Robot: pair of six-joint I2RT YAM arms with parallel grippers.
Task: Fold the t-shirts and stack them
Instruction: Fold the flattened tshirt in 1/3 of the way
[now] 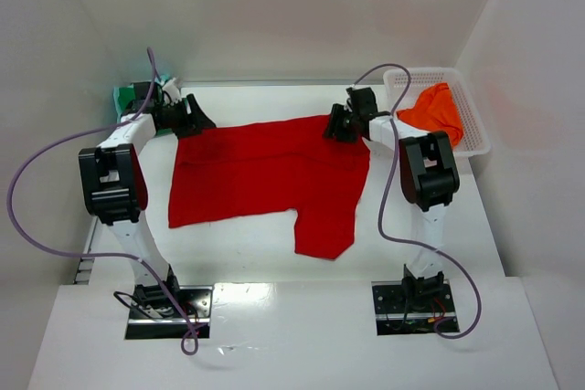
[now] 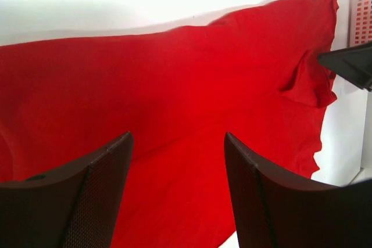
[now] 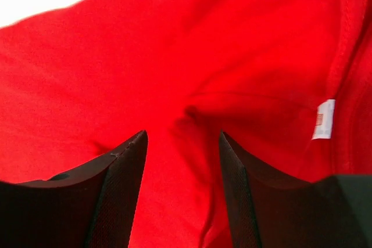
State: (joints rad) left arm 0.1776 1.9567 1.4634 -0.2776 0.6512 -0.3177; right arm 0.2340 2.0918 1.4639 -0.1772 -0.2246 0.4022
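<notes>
T-shirt [image 1: 265, 175], red, lay flat on the table [image 1: 238, 253], long axis nine to three.
Left jaws at its ten o'clock corner, right jaws at its two o'clock corner, both stood wide, gripping nothing.

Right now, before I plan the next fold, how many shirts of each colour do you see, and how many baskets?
red t-shirt: 1, spread on the table
orange t-shirt: 1, bunched in the basket
green t-shirt: 1, far left corner, only a bit shows
white basket: 1
Total: 4 (3 shirts, 1 basket)
</notes>
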